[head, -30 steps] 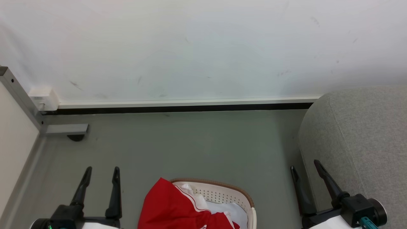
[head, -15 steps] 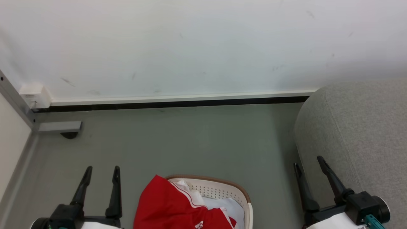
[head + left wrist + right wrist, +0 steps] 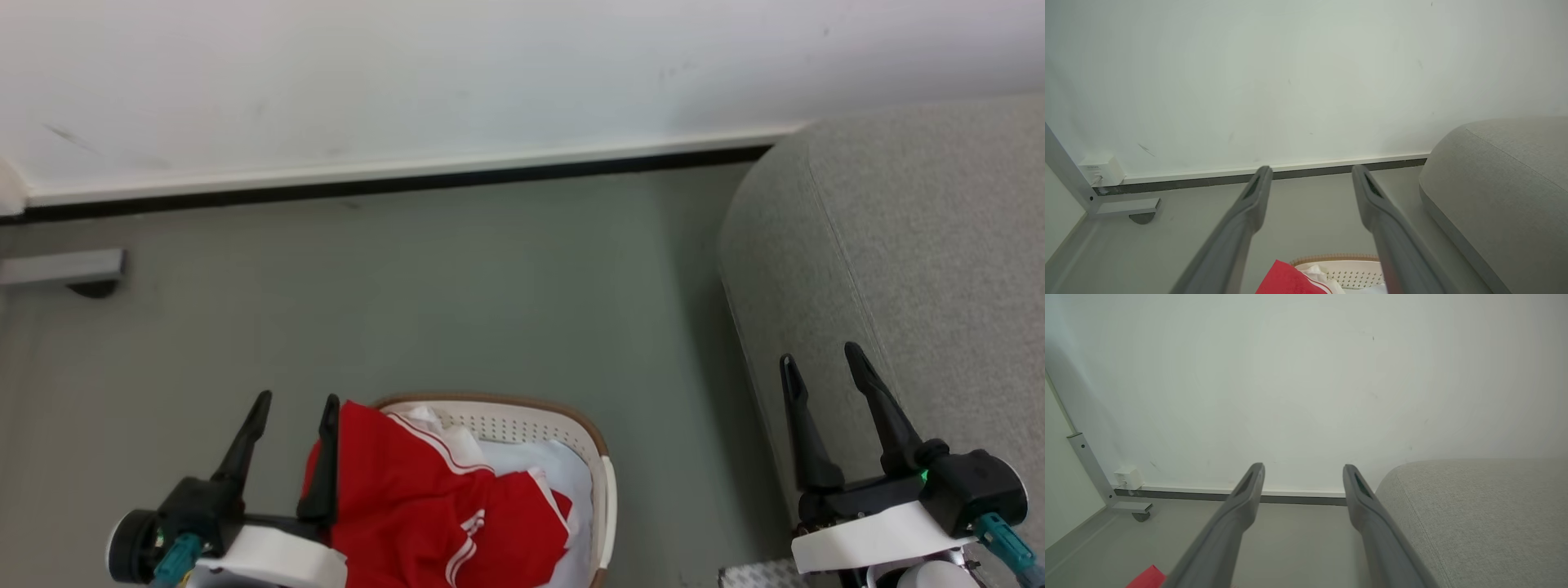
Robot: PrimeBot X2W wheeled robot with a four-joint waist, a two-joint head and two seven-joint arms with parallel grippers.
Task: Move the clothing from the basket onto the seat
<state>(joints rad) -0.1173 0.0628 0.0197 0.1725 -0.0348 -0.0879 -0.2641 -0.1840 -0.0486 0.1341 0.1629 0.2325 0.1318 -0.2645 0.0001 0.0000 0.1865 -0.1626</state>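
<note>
Now your left gripper (image 3: 298, 398) and right gripper (image 3: 820, 354) are both hanging wide open, holding nothing.
The red clothing (image 3: 416, 506) is lying in the basket (image 3: 606, 490), drooping over its left side, just beside your left gripper; your right gripper is hanging by the grey seat (image 3: 922, 245).

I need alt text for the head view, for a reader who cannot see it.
Red clothing with white stripes is heaped in a cream basket on a grey floor. An open left pincer and open right pincer flank it; a grey sofa stands at right.
</note>
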